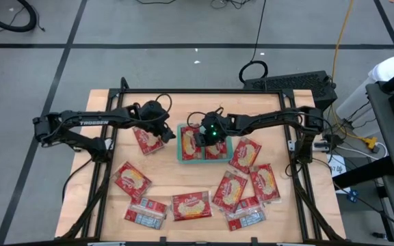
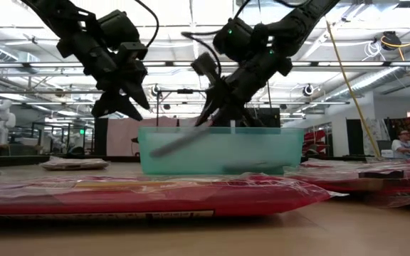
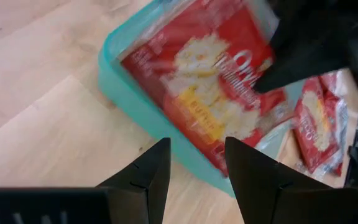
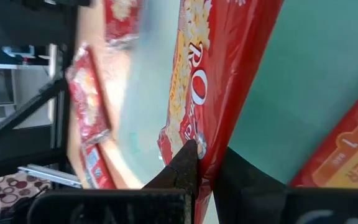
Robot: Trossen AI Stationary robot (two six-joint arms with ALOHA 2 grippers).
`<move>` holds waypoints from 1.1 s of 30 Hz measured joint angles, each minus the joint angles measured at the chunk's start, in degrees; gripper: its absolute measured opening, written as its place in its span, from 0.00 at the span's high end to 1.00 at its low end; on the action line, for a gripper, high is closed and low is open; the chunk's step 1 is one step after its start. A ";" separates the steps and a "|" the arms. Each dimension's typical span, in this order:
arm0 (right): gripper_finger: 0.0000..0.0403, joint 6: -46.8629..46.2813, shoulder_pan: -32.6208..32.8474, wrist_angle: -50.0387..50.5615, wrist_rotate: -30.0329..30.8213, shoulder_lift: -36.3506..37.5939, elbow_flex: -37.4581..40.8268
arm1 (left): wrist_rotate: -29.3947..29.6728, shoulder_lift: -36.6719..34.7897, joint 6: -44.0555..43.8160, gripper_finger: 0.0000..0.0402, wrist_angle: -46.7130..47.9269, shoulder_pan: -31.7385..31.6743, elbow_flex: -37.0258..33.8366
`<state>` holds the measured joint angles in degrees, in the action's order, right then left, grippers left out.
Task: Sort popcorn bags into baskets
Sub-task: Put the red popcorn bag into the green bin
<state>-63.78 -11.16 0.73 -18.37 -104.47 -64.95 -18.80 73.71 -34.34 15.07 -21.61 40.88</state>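
Two grippers at teal tray: right gripper jaws pinching popcorn bag; left gripper jaws parted, empty.

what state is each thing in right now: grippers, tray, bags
right gripper: shut on a popcorn bag, over the tray
left gripper: open, empty, hovers beside the tray
tray: on the table, holds bags
held bag: pinched at its edge, hangs into the tray
loose bags: lie flat on the table, some overlap
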 joint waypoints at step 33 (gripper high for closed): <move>0.67 -4.69 -3.99 1.16 -0.01 3.83 -0.02 | -7.42 -1.60 -6.85 0.62 -0.09 1.24 -0.02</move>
<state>-68.47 -15.16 1.89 -18.37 -100.64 -64.97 -26.22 72.11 -41.19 14.98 -20.36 40.86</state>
